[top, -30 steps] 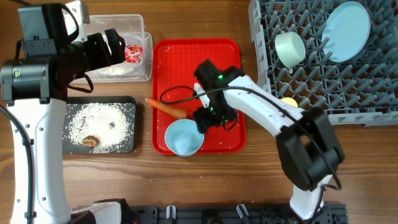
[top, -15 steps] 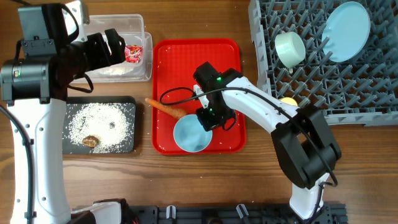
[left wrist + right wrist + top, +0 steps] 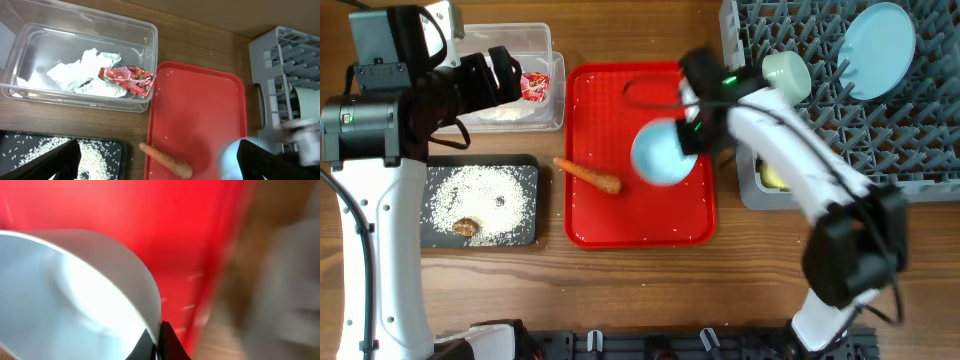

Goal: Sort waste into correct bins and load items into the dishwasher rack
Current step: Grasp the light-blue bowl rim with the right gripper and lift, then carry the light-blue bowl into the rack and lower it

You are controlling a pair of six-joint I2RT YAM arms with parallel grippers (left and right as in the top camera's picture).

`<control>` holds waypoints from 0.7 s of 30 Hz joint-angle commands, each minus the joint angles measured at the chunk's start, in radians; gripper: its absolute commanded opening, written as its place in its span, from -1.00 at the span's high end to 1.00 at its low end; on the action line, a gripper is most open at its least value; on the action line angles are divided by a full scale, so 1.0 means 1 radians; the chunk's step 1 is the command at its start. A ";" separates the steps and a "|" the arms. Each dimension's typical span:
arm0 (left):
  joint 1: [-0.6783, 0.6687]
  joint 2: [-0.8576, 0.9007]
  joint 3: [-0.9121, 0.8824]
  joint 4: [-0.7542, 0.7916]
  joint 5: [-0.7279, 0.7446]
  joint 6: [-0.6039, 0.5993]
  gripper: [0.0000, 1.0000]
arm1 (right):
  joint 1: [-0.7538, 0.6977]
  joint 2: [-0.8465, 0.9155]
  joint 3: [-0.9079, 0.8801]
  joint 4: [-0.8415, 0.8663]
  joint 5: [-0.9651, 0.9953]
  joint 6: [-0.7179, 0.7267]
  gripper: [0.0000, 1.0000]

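Right gripper [image 3: 692,135] is clenching the rim of the light blue bowl [image 3: 662,152]. The right wrist view is showing its fingertips [image 3: 159,336] pinched together on the bowl's edge. The bowl is hanging over the right half of the red tray [image 3: 620,222], near the dishwasher rack [image 3: 820,150]; both views of it are blurred. Left gripper [image 3: 506,74] is hovering over the clear tub [image 3: 150,36] with its jaws spread wide and gripping nothing. The crumpled white tissue [image 3: 82,75] and red snack wrapper [image 3: 127,80] are lying in the tub, touching each other. The carrot [image 3: 588,174] is lying at the tray's left edge. Rice grains [image 3: 480,198] and a brownish lump [image 3: 467,227] are sitting in the black tray [image 3: 528,163]. In the rack, the pale green bowl [image 3: 786,76] and the light blue plate [image 3: 876,50] are standing among the prongs. The yellow cup [image 3: 772,178] is showing at the rack's lower left corner.
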 commanded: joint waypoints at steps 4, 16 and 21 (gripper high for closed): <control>0.005 0.008 0.013 0.003 -0.002 -0.006 -1.00 | -0.075 -0.163 0.089 0.051 0.602 0.104 0.92; 0.005 0.008 0.013 0.003 -0.002 -0.006 -1.00 | -0.259 -0.150 0.089 0.360 1.134 -0.003 0.91; 0.005 0.008 0.013 0.003 -0.002 -0.006 -1.00 | -0.320 -0.106 0.089 0.707 1.010 -0.293 0.91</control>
